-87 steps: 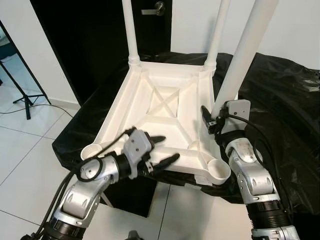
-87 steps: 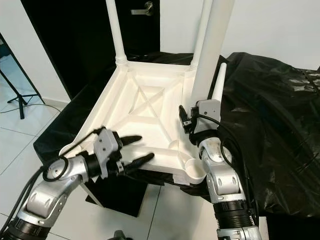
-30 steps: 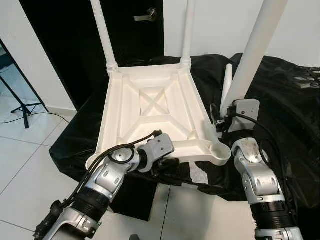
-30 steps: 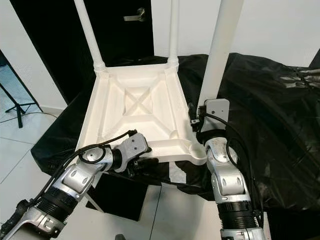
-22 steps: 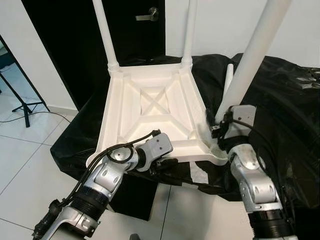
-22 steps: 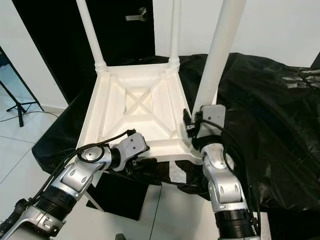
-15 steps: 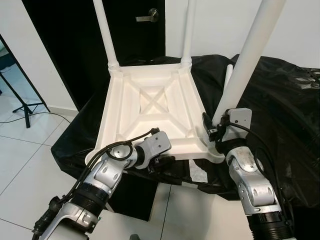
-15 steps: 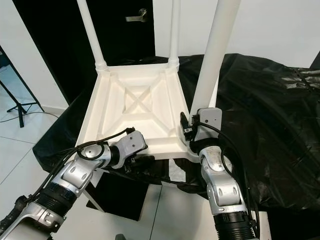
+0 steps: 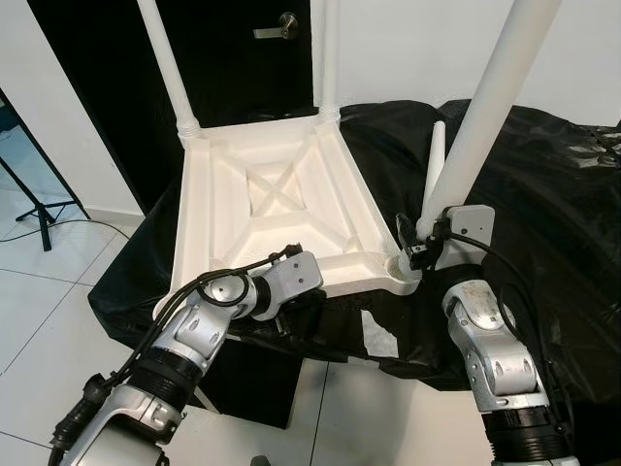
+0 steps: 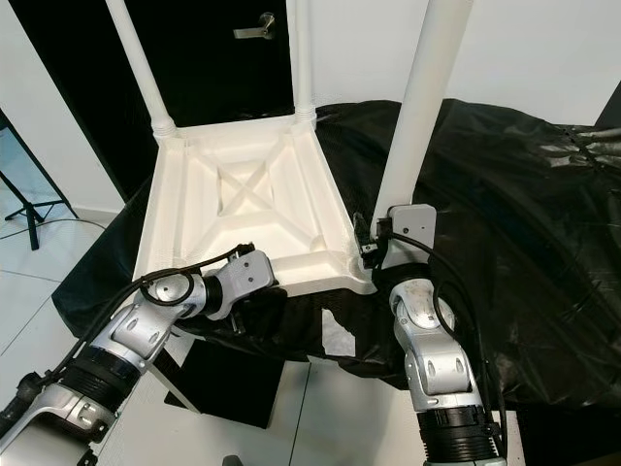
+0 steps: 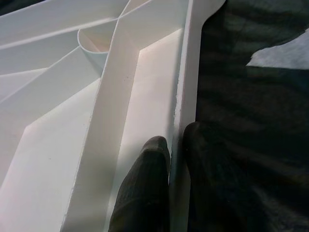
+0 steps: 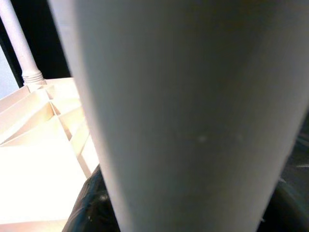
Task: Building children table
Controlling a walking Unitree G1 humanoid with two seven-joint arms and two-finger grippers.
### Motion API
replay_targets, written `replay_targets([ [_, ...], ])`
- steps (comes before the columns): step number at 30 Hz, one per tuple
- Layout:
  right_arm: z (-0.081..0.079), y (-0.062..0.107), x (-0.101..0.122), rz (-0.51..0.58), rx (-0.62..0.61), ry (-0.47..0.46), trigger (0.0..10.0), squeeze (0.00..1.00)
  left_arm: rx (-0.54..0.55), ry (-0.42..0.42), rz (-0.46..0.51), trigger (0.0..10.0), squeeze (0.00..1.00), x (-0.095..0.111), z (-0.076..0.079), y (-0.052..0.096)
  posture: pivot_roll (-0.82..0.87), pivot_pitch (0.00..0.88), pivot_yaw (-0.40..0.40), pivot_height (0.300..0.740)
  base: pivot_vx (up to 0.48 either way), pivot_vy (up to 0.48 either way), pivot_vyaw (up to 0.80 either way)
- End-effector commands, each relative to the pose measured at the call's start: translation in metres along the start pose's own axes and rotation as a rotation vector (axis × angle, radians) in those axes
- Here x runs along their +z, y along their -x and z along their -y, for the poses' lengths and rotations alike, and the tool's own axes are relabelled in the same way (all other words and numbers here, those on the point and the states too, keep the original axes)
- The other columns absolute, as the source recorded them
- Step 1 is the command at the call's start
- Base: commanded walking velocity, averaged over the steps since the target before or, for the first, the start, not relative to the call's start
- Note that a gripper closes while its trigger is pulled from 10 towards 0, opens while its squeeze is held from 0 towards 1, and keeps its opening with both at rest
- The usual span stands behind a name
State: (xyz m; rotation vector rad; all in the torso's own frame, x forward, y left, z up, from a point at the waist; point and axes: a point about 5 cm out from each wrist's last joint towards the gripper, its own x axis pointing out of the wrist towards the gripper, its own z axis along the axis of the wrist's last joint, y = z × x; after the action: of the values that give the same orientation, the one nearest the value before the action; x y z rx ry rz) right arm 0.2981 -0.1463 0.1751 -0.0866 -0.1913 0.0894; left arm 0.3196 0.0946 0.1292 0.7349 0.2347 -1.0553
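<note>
A white table top (image 9: 218,199) lies upside down on a black-draped surface (image 9: 543,194). Two white legs stand in its far corners (image 9: 163,68) (image 9: 324,58). My right gripper (image 9: 417,248) is shut on a third white leg (image 9: 485,107), held upright and leaning slightly, with its lower end at the near right corner socket (image 9: 403,275). My left gripper (image 11: 176,145) is shut on the near rim (image 11: 186,87), one finger (image 11: 145,188) inside it and the other outside against the cloth. A thinner white leg (image 9: 436,155) lies on the cloth behind the held one.
A black door with a lever handle (image 9: 281,24) stands behind the table. A tripod foot (image 9: 29,194) rests on the white tiled floor at the left. A pale patch (image 9: 378,335) shows on the cloth's front drape. The draped surface stretches away to the right.
My left gripper, open over the near edge at first, has shut on the rim. The table top has shifted and turned, bringing its near right socket to the leg's lower end. The view shifted.
</note>
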Motion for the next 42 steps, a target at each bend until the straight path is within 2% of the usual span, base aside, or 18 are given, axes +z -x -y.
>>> replay_targets([
  [1,0.003,-0.004,0.003,0.006,-0.011,-0.011,10.0,0.00,0.121,0.006,-0.087,10.0,0.00,-0.017,-0.015,0.011,0.00,0.000,0.044,0.740,0.000,0.000,0.00],
  [2,0.003,-0.004,0.003,0.006,-0.011,-0.011,10.0,0.00,0.121,0.006,-0.087,10.0,0.00,-0.017,-0.015,0.011,0.00,0.000,0.044,0.740,0.000,0.000,0.00],
  [3,0.003,-0.006,0.003,0.004,-0.009,-0.020,10.0,0.00,0.094,0.013,-0.075,10.0,0.45,-0.017,-0.013,0.012,0.00,0.000,0.044,0.740,0.000,0.000,0.00],
  [4,0.003,-0.008,0.004,0.003,-0.007,-0.023,10.0,0.00,0.074,0.016,-0.060,10.0,0.45,-0.016,-0.012,0.013,0.00,0.000,0.043,0.740,0.000,0.000,0.00],
  [5,0.002,-0.010,0.004,0.005,-0.001,-0.022,10.0,0.00,0.046,0.021,-0.037,10.0,1.00,-0.014,-0.010,0.015,0.01,0.000,0.042,0.740,0.000,0.000,0.00],
  [9,0.001,-0.012,0.005,0.008,0.008,-0.017,10.0,0.00,0.014,0.015,-0.016,10.0,1.00,-0.012,-0.008,0.017,0.01,0.000,0.040,0.740,0.000,0.000,0.00],
  [10,0.000,-0.013,0.006,0.010,0.016,-0.019,10.0,0.00,-0.014,0.024,0.014,10.0,0.00,-0.008,-0.006,0.019,0.01,0.000,0.040,0.740,0.000,0.000,0.00],
  [13,-0.001,-0.015,0.006,0.011,0.022,-0.019,10.0,0.00,-0.037,0.069,0.074,10.0,0.00,-0.001,-0.006,0.023,0.01,0.000,0.039,0.740,0.000,0.000,0.00],
  [15,-0.003,-0.016,0.007,0.012,0.032,-0.024,10.0,0.00,-0.055,0.152,0.194,10.0,0.00,0.014,-0.006,0.028,0.01,0.000,0.036,0.740,0.000,0.000,0.00],
  [18,-0.003,-0.016,0.008,0.012,0.035,-0.028,10.0,0.00,-0.052,0.182,0.240,10.0,0.00,0.019,-0.006,0.031,0.01,0.000,0.036,0.740,0.000,0.000,0.00],
  [19,-0.005,-0.016,0.009,0.012,0.042,-0.036,10.0,0.00,-0.020,0.206,0.292,10.0,0.00,0.025,-0.006,0.032,0.01,0.000,0.035,0.740,0.000,0.000,0.00],
  [22,-0.006,-0.016,0.009,0.012,0.048,-0.044,10.0,0.00,0.021,0.218,0.328,10.0,0.00,0.029,-0.007,0.033,0.01,0.000,0.035,0.740,0.000,0.000,0.00],
  [24,-0.007,-0.015,0.009,0.010,0.050,-0.054,10.0,0.00,0.104,0.277,0.374,10.0,0.00,0.032,-0.004,0.032,0.01,0.000,0.032,0.740,0.000,0.000,0.00],
  [25,-0.007,-0.015,0.009,0.010,0.050,-0.054,10.0,0.00,0.104,0.277,0.374,10.0,0.00,0.032,-0.004,0.032,0.01,0.000,0.032,0.740,0.000,0.000,0.00],
  [26,-0.006,-0.012,0.008,0.008,0.043,-0.055,10.0,0.00,0.150,0.338,0.389,10.0,0.00,0.031,-0.001,0.032,0.01,0.000,0.031,0.740,0.000,0.000,0.00],
  [33,-0.003,-0.001,-0.013,-0.067,0.005,-0.075,10.0,0.00,0.197,0.430,0.414,10.0,0.00,0.030,0.007,0.036,0.02,0.000,0.027,0.740,0.000,0.000,0.00],
  [37,0.002,0.005,-0.036,-0.166,-0.041,-0.096,10.0,0.00,0.224,0.453,0.441,10.0,0.00,0.034,0.012,0.038,0.02,0.000,0.024,0.740,0.000,0.000,0.00],
  [42,0.007,0.004,-0.043,-0.202,-0.067,-0.102,10.0,0.00,0.240,0.463,0.445,10.0,0.00,0.037,0.015,0.037,0.02,0.000,0.026,0.740,0.000,0.000,0.00],
])
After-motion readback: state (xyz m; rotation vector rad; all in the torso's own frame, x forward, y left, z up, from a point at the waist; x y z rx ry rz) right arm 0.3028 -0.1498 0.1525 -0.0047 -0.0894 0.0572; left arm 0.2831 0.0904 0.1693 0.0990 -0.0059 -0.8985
